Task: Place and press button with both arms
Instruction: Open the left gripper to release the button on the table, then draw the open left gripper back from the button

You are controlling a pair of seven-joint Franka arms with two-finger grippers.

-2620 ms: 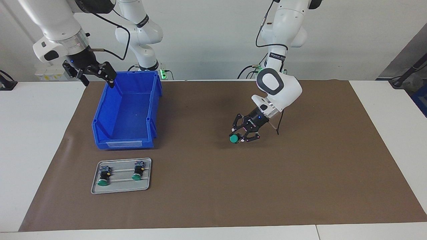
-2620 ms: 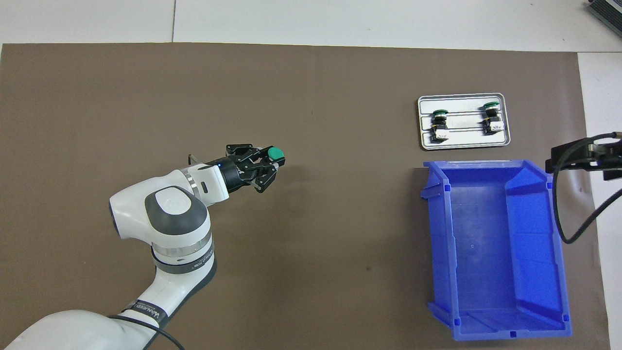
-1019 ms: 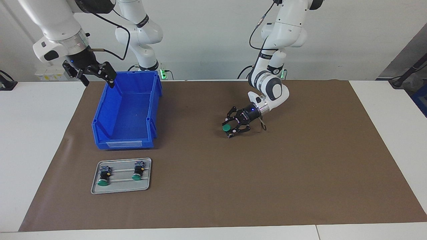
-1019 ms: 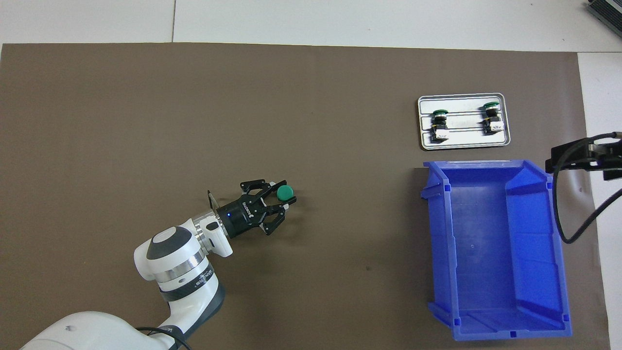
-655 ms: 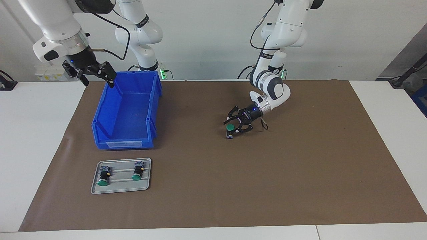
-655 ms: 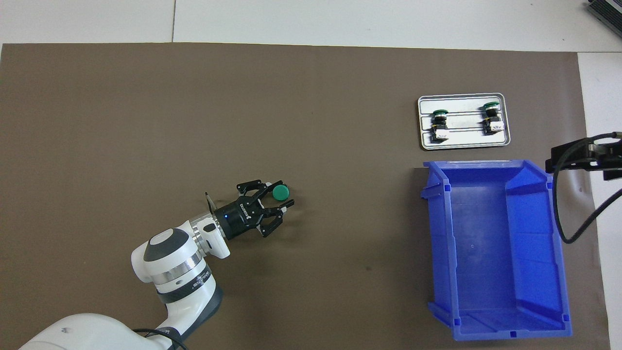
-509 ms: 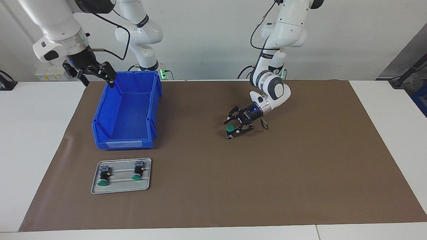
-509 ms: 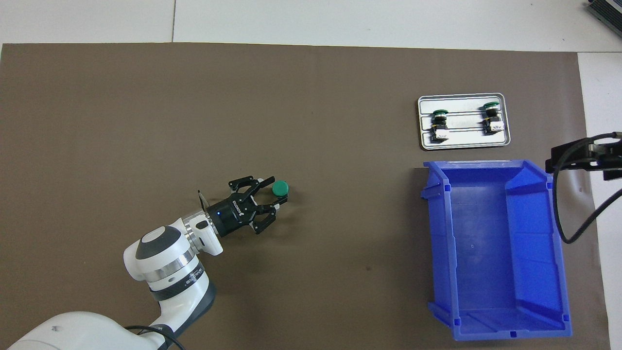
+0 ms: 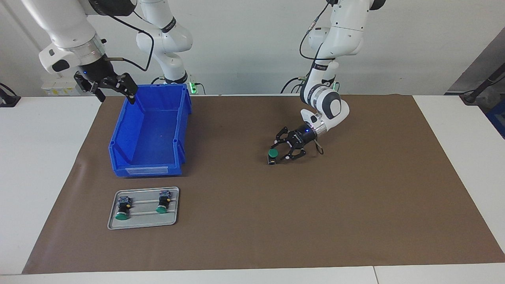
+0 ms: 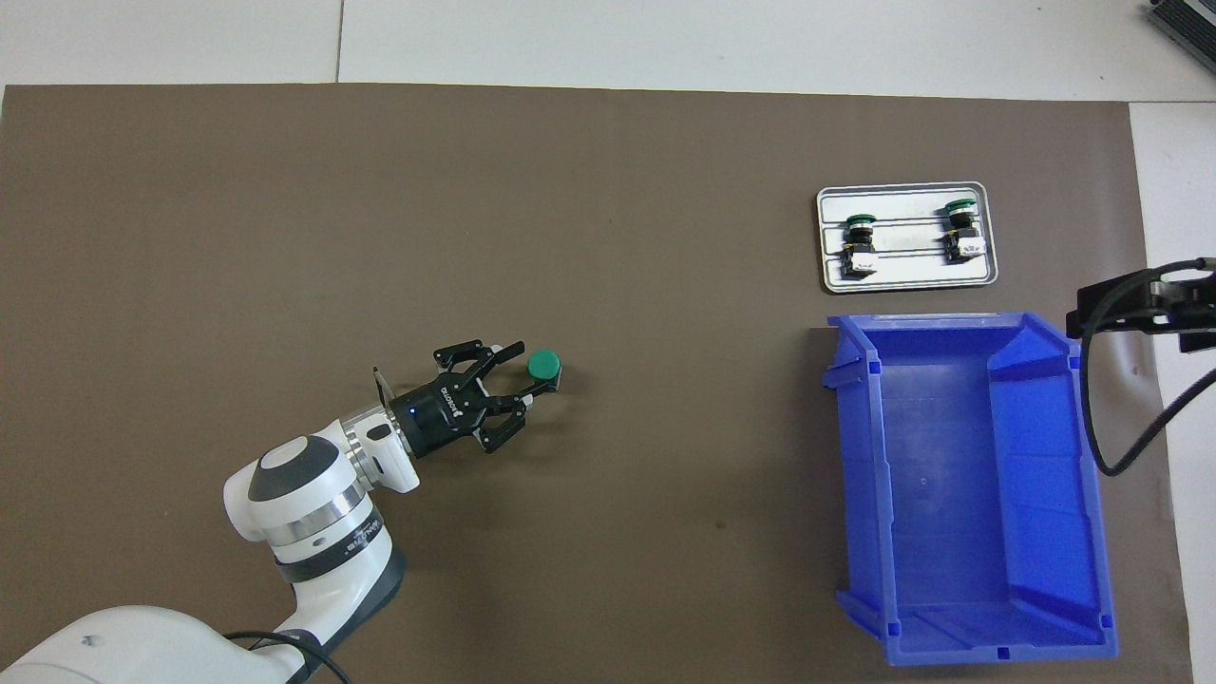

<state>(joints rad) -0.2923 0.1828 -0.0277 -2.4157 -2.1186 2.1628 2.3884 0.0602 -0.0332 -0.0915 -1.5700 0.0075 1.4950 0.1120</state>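
The button (image 9: 272, 155) stands placed on the mat well clear of the blue bin (image 9: 148, 130), the left end effector (image 9: 282, 151) spread apart beside it, the right end effector (image 9: 114, 88) apart over the bin's rim; pressing comes next.

wall (image 9: 244, 47): plain pale grey | table (image 9: 39, 157): white | mat (image 9: 355, 205): brown

Robotics lab, two white arms (image 9: 335, 35), brown-matted table (image 9: 355, 197)
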